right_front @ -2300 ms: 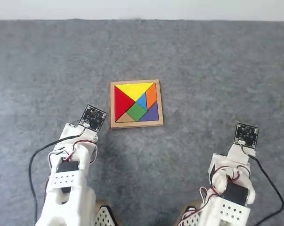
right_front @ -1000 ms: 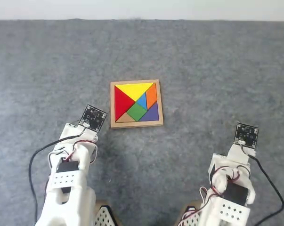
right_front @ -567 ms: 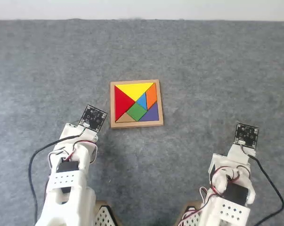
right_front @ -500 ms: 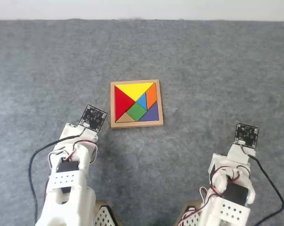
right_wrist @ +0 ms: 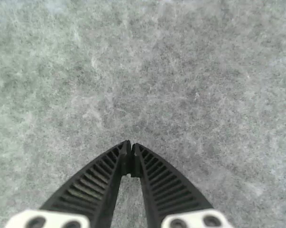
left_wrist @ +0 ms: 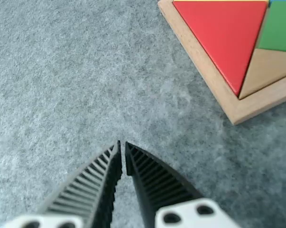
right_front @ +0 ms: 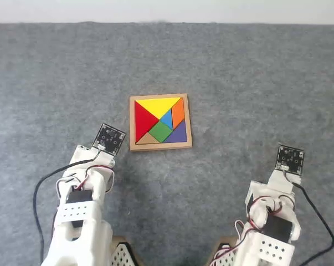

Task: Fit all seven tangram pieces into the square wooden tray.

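We judge the fitting done: the square wooden tray (right_front: 160,146) sits mid-desk with all seven tangram pieces (right_front: 147,119) seated, so our left pincer (left_wrist: 122,144) and right pincer (right_wrist: 131,143), both pinched narrow and empty, need no further grasp.

High view: fixed overhead, looking straight down on the grey mat (right_front: 239,72), far enough to take in both arms at the near edge.
Left wrist view: low and close over the mat, facing past the left gripper (left_wrist: 122,145). It shares one corner of the wooden tray (left_wrist: 256,102) with the high view.
Right wrist view: equally close, facing past the right gripper (right_wrist: 131,145) onto the mat.
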